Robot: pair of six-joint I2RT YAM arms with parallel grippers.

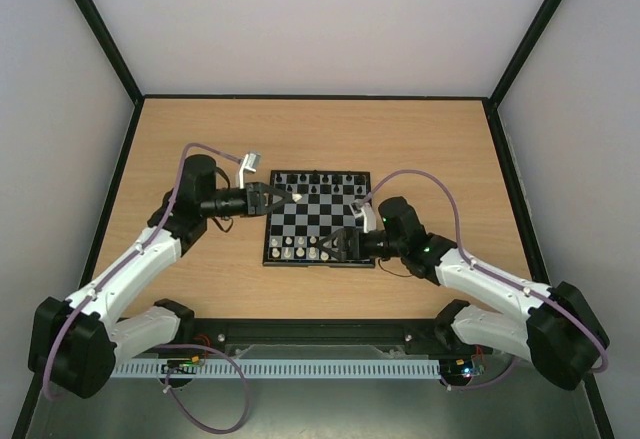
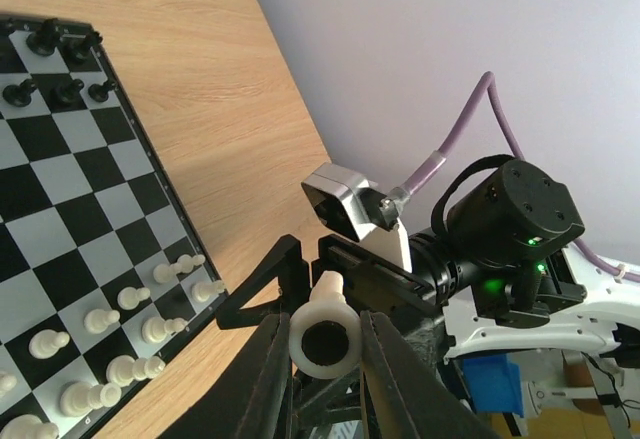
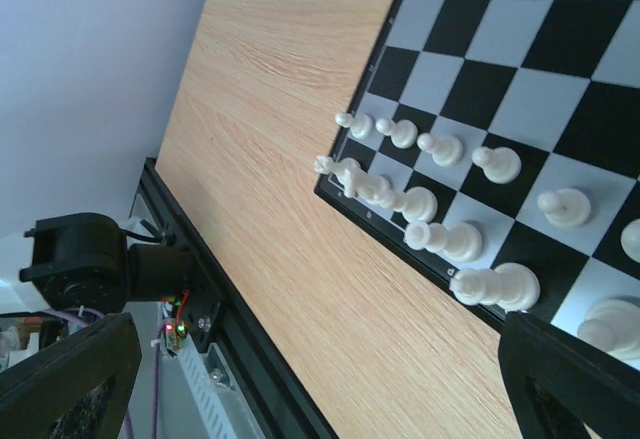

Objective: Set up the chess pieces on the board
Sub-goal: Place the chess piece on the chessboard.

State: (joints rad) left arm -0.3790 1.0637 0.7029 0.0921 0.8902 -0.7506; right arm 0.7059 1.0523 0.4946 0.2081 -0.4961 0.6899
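The board (image 1: 318,221) lies square on the middle of the desk (image 1: 200,139). Black chess pieces (image 1: 318,181) stand in the two rows along its far edge, and white chess pieces (image 1: 298,249) stand in the two rows along its near edge, most clearly by the near left corner. The left fingers (image 1: 284,199) reach in from the left side and hang over the board's left edge close to its far left corner. They are closed on a white piece (image 2: 324,332), which the left wrist view shows pinched between them with its round base toward the camera. The right fingers (image 1: 334,246) come in from the right and hover low over the near rows, right of the board's middle. They are spread wide and hold nothing.
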